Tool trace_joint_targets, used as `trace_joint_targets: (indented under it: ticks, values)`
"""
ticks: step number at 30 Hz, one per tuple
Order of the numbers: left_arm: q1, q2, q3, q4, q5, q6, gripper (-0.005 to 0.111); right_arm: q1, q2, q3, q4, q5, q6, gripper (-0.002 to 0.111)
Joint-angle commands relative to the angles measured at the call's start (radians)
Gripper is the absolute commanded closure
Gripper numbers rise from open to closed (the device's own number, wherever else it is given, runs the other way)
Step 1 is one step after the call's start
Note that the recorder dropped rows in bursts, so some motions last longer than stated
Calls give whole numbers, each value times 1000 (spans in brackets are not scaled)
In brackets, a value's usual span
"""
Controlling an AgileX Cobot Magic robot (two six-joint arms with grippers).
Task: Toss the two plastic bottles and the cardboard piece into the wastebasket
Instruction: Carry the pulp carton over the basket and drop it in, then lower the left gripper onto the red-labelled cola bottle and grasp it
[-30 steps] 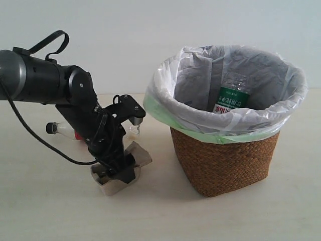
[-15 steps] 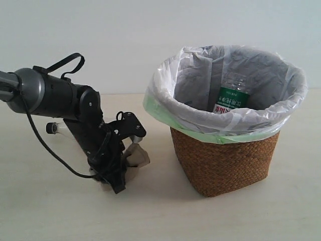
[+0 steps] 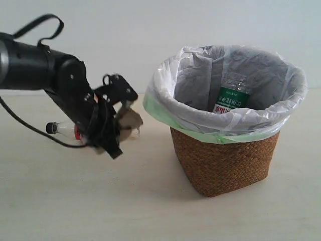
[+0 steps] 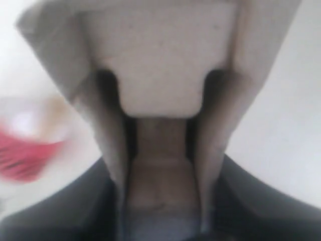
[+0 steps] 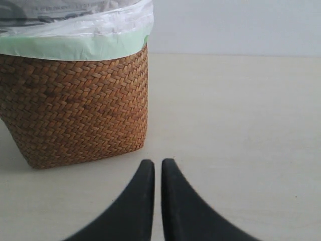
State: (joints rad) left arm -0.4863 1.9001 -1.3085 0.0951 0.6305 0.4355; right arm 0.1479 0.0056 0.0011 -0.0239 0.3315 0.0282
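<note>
My left gripper (image 3: pixel 120 131) is shut on the cardboard piece (image 3: pixel 129 122) and holds it in the air, left of the wastebasket (image 3: pixel 224 160). In the left wrist view the cardboard piece (image 4: pixel 160 75) fills the frame between the dark fingers. The green-label bottle (image 3: pixel 231 94) stands inside the basket's white bag. The slim red-label bottle (image 3: pixel 64 129) lies on the table behind the left arm, with its black cap pointing left; it shows as a red blur (image 4: pixel 25 155) in the left wrist view. My right gripper (image 5: pixel 157 165) is shut on nothing, low over the table beside the wastebasket (image 5: pixel 75 110).
The pale table (image 3: pixel 160 211) stretches in front of the basket. The bag's pale green fold (image 3: pixel 160 115) hangs over the basket rim toward the left arm. A black cable (image 3: pixel 30 131) trails from the left arm.
The left gripper has lifted the cardboard piece off the table and raised it up toward the basket's rim height. The bottles and basket have not moved.
</note>
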Motion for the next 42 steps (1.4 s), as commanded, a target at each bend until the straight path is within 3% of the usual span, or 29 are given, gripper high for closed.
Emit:
trace_joint_targets:
  ticks: [1,2,6,10,14,18,21,24,26,28,31,33,38,42]
  values:
    - [-1,-129,-14,404,22,-495,103,1,-6,-1,-8,-9,-5,106]
    - [-1,-184,-35,606,97,-677,103,1,-6,-1,-8,-9,-5,106]
    - [-1,-319,-122,1010,397,-1053,103,1,-6,-1,-8,-9,-5,106]
    - [-1,-400,-152,1111,501,-1079,103,1,-6,-1,-8,-9,-5,106]
    - [-1,-380,-152,922,425,-1099,103,1,-6,-1,-8,-9,-5,106]
    - [-1,-304,-152,521,126,-1018,103,1,-6,-1,-8,-9,-5,106]
    - [-32,-259,-157,-13,-197,-660,103,1,-6,-1,-8,-9,-5,106]
    - [-109,-243,-221,-522,-395,-205,100,1,-6,-1,-8,-9,-5,106]
    - [-172,-228,-310,-766,-432,63,85,1,-6,-1,-8,-9,-5,106]
    - [-214,-211,-391,-885,-389,203,57,1,-6,-1,-8,-9,-5,106]
    - [-233,-176,-467,-886,-320,177,12,1,-6,-1,-8,-9,-5,106]
    - [-233,-163,-469,-816,-307,122,-3,1,-6,-1,-8,-9,-5,106]
    - [-216,-132,-464,-512,-268,-133,1,1,-6,-1,-8,-9,-5,106]
    - [-215,-128,-464,-435,-258,-197,2,1,-6,-1,-8,-9,-5,106]
